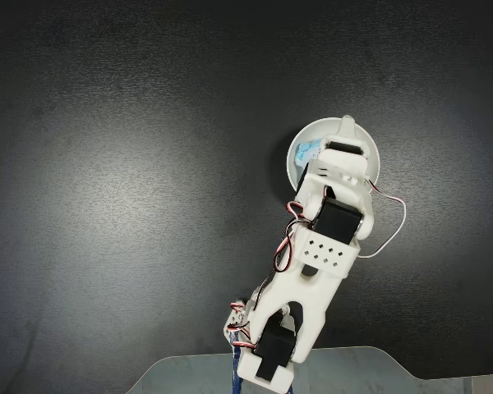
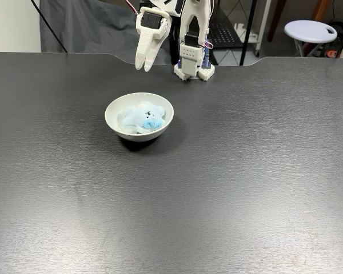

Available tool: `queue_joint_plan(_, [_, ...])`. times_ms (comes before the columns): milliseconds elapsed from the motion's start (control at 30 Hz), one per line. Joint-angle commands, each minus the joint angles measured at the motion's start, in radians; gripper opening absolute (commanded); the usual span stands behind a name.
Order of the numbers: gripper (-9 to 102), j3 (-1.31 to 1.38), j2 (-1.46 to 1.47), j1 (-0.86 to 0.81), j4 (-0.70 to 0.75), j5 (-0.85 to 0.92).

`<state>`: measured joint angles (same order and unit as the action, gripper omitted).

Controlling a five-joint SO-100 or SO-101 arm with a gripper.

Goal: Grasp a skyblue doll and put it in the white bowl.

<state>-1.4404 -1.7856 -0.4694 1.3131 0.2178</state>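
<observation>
Doll: lying inside bowl, left of table centre | gripper: raised above bowl, slightly parted, empty | task: placement apparently done; arm retreat left.

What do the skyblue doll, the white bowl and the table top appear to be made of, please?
The skyblue doll looks like soft plush: its pale outline is fuzzy and lumpy. The white bowl seems glazed ceramic or glossy plastic, going by its smooth rim with a slight sheen. The table looks like a dark, matte, finely textured surface, perhaps laminate, reflecting light only diffusely.
</observation>
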Motion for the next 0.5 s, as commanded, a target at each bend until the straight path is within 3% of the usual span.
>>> queue_joint_plan(0, [29, 0.049, -0.146, 0.081, 0.002, -0.011])
queue_joint_plan(300, [29, 0.135, -0.696, 0.417, -0.006, -0.192])
queue_joint_plan(467, [29, 0.124, -0.902, 0.522, 0.005, -0.215])
